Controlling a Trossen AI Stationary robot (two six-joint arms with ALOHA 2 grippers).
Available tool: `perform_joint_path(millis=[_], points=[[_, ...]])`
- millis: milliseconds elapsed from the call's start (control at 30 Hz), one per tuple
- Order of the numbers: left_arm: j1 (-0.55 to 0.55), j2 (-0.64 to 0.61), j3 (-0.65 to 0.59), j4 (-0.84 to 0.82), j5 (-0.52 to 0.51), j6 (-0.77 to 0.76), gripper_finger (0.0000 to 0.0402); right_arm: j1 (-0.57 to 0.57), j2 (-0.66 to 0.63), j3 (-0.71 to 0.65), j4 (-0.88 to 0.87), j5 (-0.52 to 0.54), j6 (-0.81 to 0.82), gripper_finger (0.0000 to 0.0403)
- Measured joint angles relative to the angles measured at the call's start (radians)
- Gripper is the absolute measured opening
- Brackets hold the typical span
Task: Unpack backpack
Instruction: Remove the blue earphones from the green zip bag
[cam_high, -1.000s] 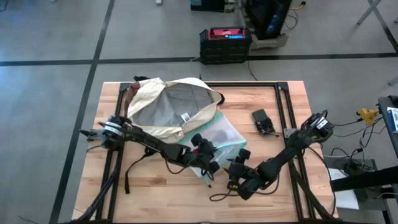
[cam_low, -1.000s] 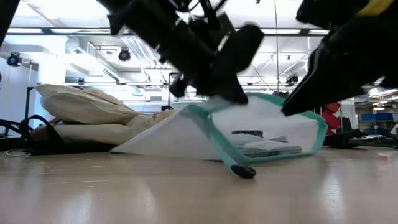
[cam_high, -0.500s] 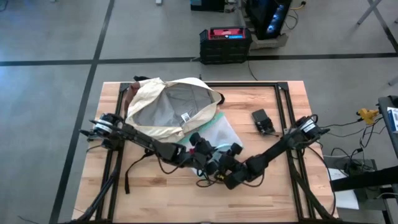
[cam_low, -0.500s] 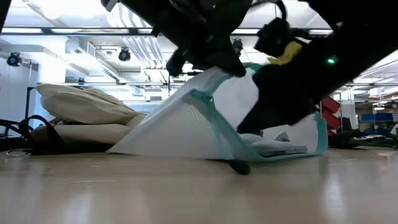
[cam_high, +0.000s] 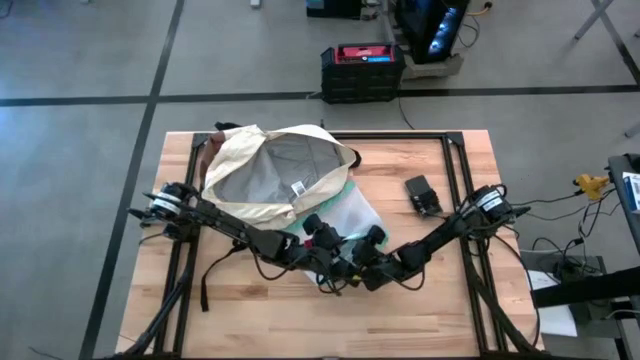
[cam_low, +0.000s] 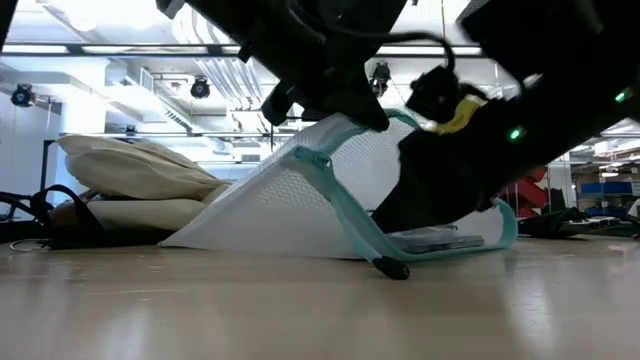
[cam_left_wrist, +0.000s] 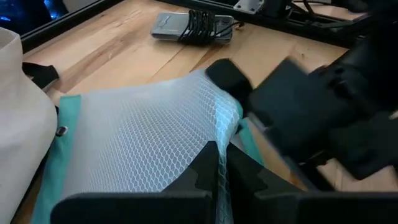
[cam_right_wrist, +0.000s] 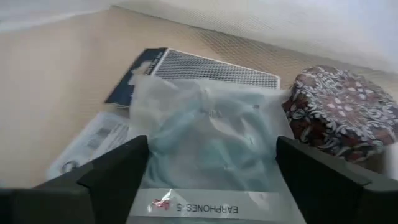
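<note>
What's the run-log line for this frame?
left gripper: shut on mesh pouch, lifting its edge | right gripper: open inside pouch, over earphones packet | backpack: open on table

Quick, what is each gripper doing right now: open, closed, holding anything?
Left gripper: closed, pinching the mesh pouch and lifting its edge.
Right gripper: open inside the pouch, around the earphones packet, not gripping.

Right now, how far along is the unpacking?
Done: the backpack lies unzipped and looks empty, and a small dark device sits on the table. In hand: the left gripper is shut on the mesh pouch, lifting one edge, while the right gripper, jaws open, reaches inside toward a bag of earphones. Left: the earphones, a flat card and a patterned round case.
</note>
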Motion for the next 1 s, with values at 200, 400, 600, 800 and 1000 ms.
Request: perform_joint_path(millis=[200,400,600,800,1000], points=[[-0.001,0.0,0.0,0.006,-0.002,0.0,0.0,-0.013,0.07,0.003,0.084,-0.019,-0.021,0.0305],[0.003,0.0,-0.007,-0.011,-0.038,-0.002,0.0,0.018,0.032,0.001,0.062,-0.051,-0.09,0.0105],[0.005,0.002,-0.013,-0.084,-0.097,-0.042,0.0,0.108,-0.138,-0.005,-0.076,-0.073,-0.183,0.003],[0.005,0.009,-0.025,-0.098,-0.119,-0.061,0.0,0.235,-0.353,-0.004,-0.428,-0.059,-0.101,0.0011],[0.003,0.01,-0.027,-0.1,-0.123,-0.055,0.0,0.377,-0.456,-0.013,-0.837,-0.176,0.083,0.0024]])
